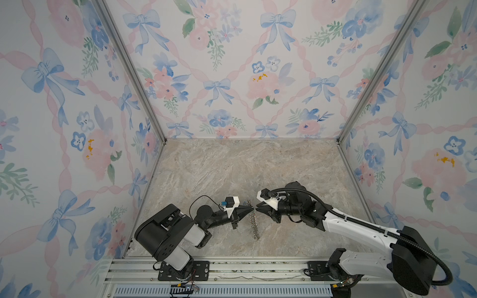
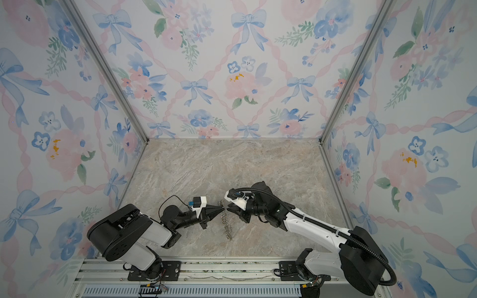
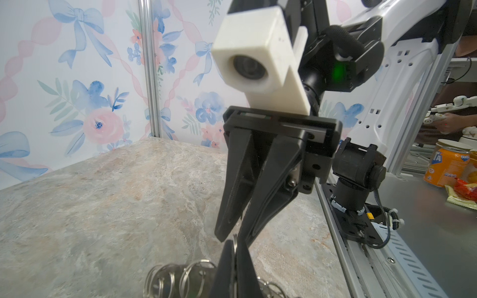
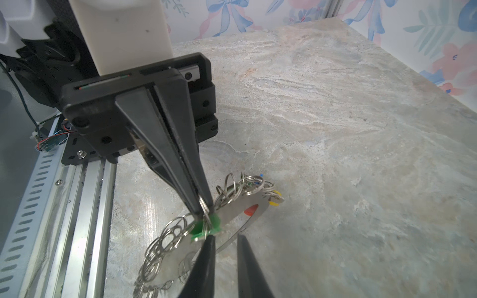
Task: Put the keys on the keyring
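Near the front middle of the marbled stone tabletop (image 4: 335,129), the left gripper (image 4: 202,210) is clenched on a silver wire ring of the flat grey oval keyring (image 4: 233,218). The right gripper (image 4: 224,238), jaws slightly parted, has one fingertip against a green plastic key (image 4: 206,227).

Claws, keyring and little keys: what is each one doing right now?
keyring: tilted up, held by one wire ring
left claw: shut, pinching that ring
right claw: open, holding nothing
green key: at the pinched ring
red key: by the plate's hole
yellow key: at the plate's far end
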Controlling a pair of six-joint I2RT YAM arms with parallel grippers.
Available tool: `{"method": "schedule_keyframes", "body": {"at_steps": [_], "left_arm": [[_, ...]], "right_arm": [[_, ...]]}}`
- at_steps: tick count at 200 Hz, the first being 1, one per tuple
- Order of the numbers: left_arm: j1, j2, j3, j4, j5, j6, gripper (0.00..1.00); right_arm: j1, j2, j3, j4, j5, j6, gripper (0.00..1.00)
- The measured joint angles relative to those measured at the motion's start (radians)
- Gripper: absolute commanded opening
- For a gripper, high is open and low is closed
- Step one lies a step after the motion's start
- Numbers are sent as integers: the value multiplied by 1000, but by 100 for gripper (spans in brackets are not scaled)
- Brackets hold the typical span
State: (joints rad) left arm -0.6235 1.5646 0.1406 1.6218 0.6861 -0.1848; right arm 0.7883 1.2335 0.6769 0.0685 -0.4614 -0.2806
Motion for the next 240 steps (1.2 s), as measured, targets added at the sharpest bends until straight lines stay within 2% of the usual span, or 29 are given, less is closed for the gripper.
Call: {"method": "schedule_keyframes", "body": {"at_steps": [66, 155, 240], "left_arm": [[0, 2, 2, 0, 16, 0, 0], [2, 4, 10, -4, 49, 0, 0], [2, 21, 17, 8, 80, -2, 0]], "right_arm": [[20, 5, -6, 5, -23, -10, 17], [25, 16, -7, 14, -33, -11, 6], [32, 16, -7, 11, -31, -14, 11]]}}
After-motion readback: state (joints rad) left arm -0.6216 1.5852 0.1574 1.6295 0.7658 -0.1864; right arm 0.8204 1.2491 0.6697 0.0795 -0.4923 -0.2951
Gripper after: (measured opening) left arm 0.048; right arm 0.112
